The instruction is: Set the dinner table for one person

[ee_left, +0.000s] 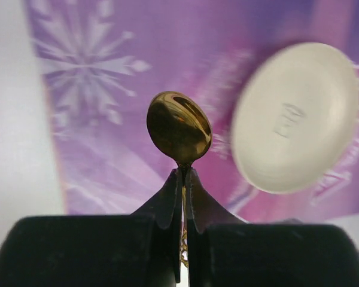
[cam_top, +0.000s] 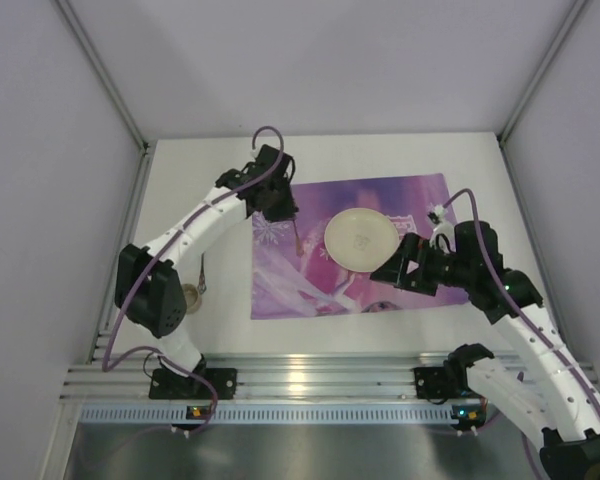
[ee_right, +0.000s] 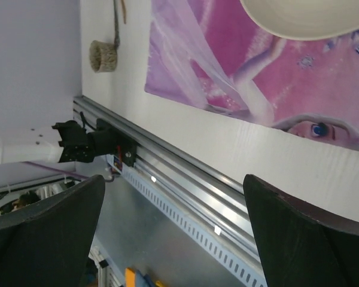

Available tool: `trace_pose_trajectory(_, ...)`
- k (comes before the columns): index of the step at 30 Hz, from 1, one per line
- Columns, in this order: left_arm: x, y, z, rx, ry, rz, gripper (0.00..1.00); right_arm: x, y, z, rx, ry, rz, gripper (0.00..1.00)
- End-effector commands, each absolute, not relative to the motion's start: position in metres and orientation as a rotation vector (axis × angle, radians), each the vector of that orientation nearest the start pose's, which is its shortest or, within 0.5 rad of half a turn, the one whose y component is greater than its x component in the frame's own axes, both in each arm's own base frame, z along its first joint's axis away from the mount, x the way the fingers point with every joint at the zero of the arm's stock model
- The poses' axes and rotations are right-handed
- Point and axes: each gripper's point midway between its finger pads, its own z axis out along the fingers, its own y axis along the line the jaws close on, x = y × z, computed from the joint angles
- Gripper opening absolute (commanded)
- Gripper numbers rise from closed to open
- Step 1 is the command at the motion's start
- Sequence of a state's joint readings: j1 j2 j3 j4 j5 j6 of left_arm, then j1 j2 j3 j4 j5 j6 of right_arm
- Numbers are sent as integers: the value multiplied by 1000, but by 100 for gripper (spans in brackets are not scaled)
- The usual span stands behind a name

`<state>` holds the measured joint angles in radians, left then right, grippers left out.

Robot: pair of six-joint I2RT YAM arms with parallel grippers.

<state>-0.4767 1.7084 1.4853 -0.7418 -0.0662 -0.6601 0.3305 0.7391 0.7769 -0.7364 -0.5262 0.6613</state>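
Note:
The white dinner table (cam_top: 200, 180) bears a purple printed placemat (cam_top: 280, 280) with a round cream plate (cam_top: 360, 240) on it. My left gripper (cam_top: 285, 212) is shut on the handle of a gold spoon (cam_top: 297, 236) and holds it above the placemat, left of the plate. In the left wrist view the gripper (ee_left: 183, 173) pinches the spoon's neck, its bowl (ee_left: 178, 127) sticking out ahead, with the plate (ee_left: 296, 116) to the right. My right gripper (cam_top: 392, 270) is open and empty at the plate's near right side; in its own view (ee_right: 173, 239) the fingers (ee_right: 48, 233) stand wide apart.
A woven napkin ring (cam_top: 190, 297) and a thin utensil (cam_top: 202, 272) lie on the table left of the placemat; both show in the right wrist view, the ring (ee_right: 103, 55) and the utensil (ee_right: 116, 15). An aluminium rail (cam_top: 300, 378) runs along the near edge.

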Motion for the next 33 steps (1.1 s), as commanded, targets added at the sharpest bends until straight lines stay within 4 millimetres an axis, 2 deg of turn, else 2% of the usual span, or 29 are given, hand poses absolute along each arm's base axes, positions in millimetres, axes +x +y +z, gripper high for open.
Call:
trace_pose_trajectory(1,348,-258,187,-279,2566,-540,0,182,192,238,15,2241,1244,100)
trace_pose_trajectory(3,332,-301,199,-213,2559,-676,0,188,192,242,6,2227,1233,100)
trace_pose_trajectory(4,330,-315,209,-187,2536,-718,0,192,193,241,7,2225,1230,100)
trace_pose_trajectory(5,317,-335,214,-144,2534,-755,0,193,194,239,12,2228,1232,100)
trace_pose_trajectory(6,313,-346,213,-125,2540,-769,0,194,194,239,12,2227,1234,100)
trace_pose_trajectory(7,311,-357,222,-108,2522,-797,0,196,195,238,18,2226,1234,100)
trace_pose_trajectory(8,301,-370,224,-84,2529,-817,0,196,195,235,23,2233,1231,100)
trace_pose_trajectory(15,280,-412,223,-11,2530,-881,0,203,192,222,42,2253,1188,99)
trace_pose_trajectory(22,273,-437,226,31,2509,-948,0,204,191,195,86,2315,1172,83)
trace_pose_trajectory(25,275,-442,228,44,2501,-959,0,204,191,186,106,2329,1165,68)
trace_pose_trajectory(26,276,-442,227,45,2501,-955,0,206,190,184,117,2331,1158,58)
trace_pose_trajectory(28,276,-442,227,45,2500,-957,0,205,189,175,126,2356,1146,47)
trace_pose_trajectory(29,276,-443,228,46,2496,-957,0,205,188,172,128,2364,1141,35)
trace_pose_trajectory(32,277,-443,223,55,2501,-948,0,204,187,160,125,2398,1122,15)
trace_pose_trajectory(33,277,-443,222,59,2505,-942,0,204,186,158,125,2403,1114,1)
